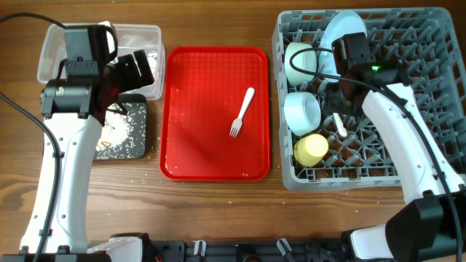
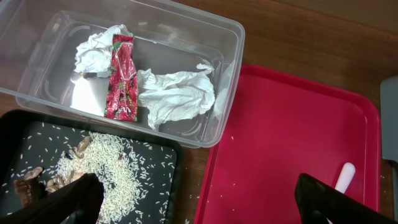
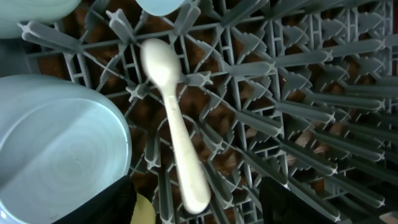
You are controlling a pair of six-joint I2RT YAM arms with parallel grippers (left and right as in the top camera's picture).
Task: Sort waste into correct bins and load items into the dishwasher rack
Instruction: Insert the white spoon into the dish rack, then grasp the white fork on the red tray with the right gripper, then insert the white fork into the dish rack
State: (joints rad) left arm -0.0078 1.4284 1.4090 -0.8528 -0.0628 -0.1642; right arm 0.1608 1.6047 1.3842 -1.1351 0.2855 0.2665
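Fork [image 1: 242, 113] is lying on red tray [image 1: 196, 138], btw both arms. In overhead view its handle is pointing toward rack [image 1: 429, 80], tines toward near-left. Left hand [image 2: 196, 202] is hovering empty, fingers wide apart, w/ handle tip showing at its right. Right hand [image 3: 199, 208] is gaping over spoon [image 3: 174, 118] in rack, not gripping. Right prob. better placed.

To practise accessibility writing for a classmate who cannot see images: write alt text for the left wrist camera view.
A clear plastic tub holds crumpled white napkins and a red-striped wrapper. Beside it, a black tray carries rice scraps with brown bits; a red tray at right shows a white utensil handle. The open left gripper frames the foreground.
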